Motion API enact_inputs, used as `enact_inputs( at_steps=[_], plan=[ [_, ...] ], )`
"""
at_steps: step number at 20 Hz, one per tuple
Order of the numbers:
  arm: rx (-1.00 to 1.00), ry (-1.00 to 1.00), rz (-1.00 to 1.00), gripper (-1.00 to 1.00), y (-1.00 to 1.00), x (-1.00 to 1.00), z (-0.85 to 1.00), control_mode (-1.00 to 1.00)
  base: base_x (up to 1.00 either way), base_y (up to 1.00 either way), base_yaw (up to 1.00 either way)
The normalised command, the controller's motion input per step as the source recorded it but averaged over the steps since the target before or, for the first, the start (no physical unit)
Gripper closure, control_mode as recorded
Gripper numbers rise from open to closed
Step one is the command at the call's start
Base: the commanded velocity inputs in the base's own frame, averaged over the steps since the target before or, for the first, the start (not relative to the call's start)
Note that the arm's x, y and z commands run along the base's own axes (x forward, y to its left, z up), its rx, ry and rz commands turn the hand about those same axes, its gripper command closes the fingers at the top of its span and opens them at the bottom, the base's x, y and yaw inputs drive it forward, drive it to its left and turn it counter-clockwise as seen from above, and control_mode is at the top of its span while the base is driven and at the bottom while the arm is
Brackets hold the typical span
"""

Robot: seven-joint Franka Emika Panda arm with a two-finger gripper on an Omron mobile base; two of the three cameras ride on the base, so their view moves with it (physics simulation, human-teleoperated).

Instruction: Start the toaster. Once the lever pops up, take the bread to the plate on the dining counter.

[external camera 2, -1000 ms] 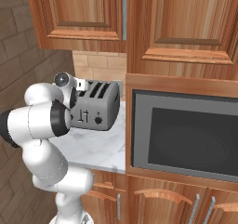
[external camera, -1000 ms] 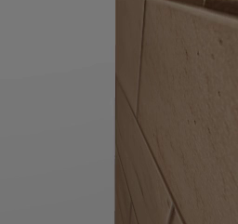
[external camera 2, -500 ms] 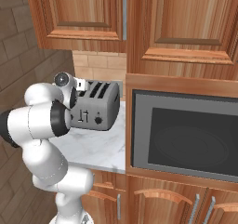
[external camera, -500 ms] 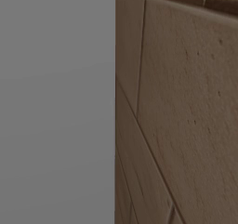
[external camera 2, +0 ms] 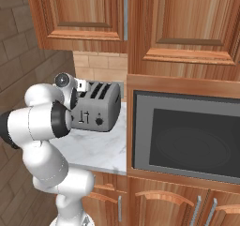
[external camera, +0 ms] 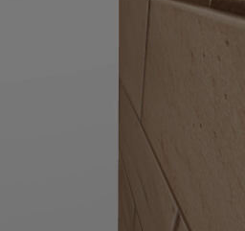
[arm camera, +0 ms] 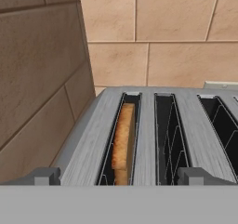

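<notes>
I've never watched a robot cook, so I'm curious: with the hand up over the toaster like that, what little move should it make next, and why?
Probably ease the open gripper towards the lever and press it down. The bread already stands in a slot of the toaster, and nothing is held. Which end the lever is on I cannot tell.

- Right base view: no change is appearing. The arm (external camera 2: 44, 126), at 8 o'clock in the frame, is not shifting against the toaster (external camera 2: 96, 110), which is not moving from its place at 9 o'clock of the microwave (external camera 2: 185, 133).
- Left base view: nothing is changing. The brown wall (external camera: 182, 110) at 3 o'clock is not drifting, so the base is not driving.
- Gripper (arm camera: 120, 177): the jaws are neither narrowing nor widening. They are standing wide apart above the toaster's slots.
- Hand view: no earlier picture is offering a comparison.
</notes>
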Motion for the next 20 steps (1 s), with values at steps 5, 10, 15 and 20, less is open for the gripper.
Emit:
enact_inputs(
  at_steps=[5, 10, 15, 20],
  plan=[
    [0.0, 0.0, 0.0, -1.0, 0.0, 0.0, 0.0, -1.0, 0.0, 0.0, 0.0],
    [0.0, 0.0, 0.0, -1.0, 0.0, 0.0, 0.0, -1.0, 0.0, 0.0, 0.0],
    [0.0, 0.0, 0.0, -1.0, 0.0, 0.0, 0.0, -1.0, 0.0, 0.0, 0.0],
    [0.0, 0.0, 0.0, -1.0, 0.0, 0.0, 0.0, -1.0, 0.0, 0.0, 0.0]
  ],
)
